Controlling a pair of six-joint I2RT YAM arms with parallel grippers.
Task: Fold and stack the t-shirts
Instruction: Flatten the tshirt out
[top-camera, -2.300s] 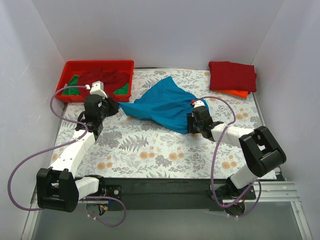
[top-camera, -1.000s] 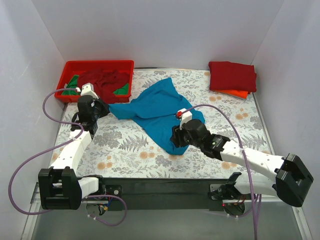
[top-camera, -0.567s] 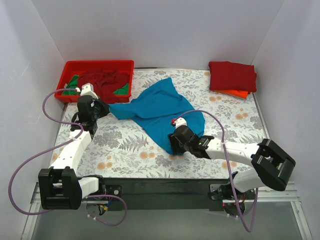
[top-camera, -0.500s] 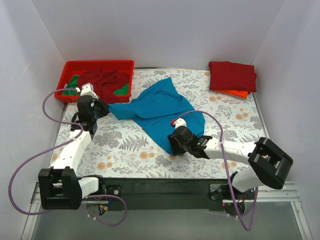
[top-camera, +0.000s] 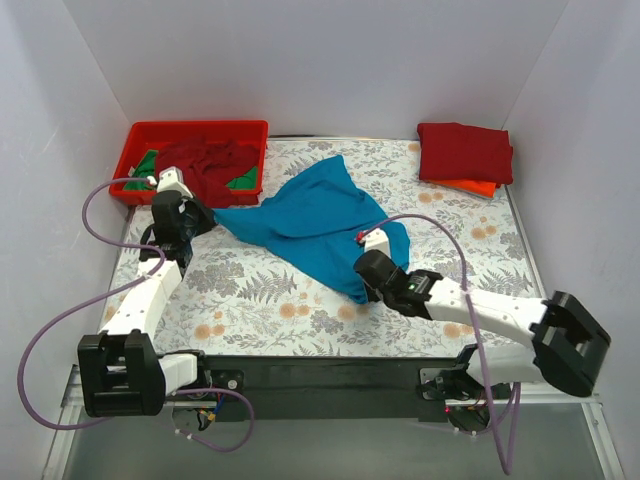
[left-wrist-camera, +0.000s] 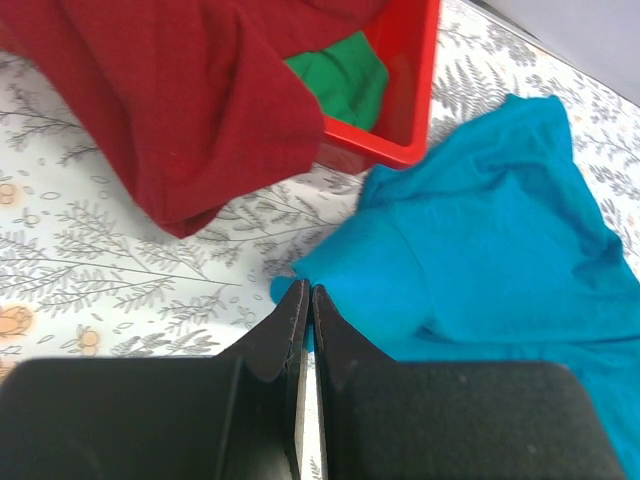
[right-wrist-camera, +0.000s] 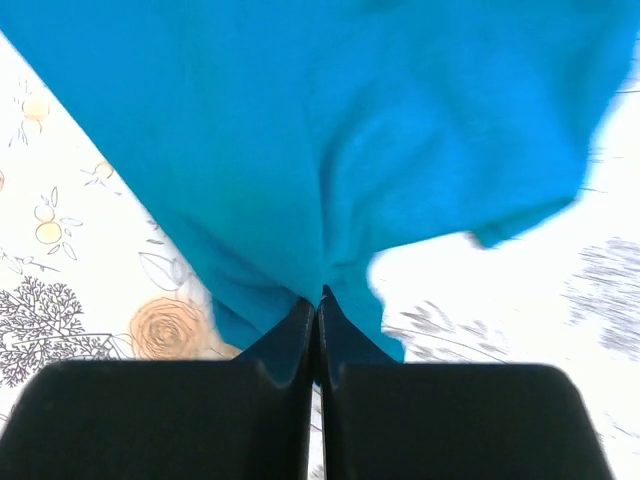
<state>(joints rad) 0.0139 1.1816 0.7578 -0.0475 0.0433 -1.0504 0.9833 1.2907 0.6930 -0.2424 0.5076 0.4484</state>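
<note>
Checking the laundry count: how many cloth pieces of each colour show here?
Teal-blue t-shirt: 1
Dark red: 2, the folded dark red t-shirt and the dark red heap in the red tray
Orange t-shirt: 1
Green cloth: at least 1, mostly buried
Total: at least 5

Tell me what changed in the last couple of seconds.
The right gripper closed on the blue shirt's near corner. The left gripper pulled the shirt's left corner a little leftward. Unchanged: the left grip, the tray, the folded pile.
</note>
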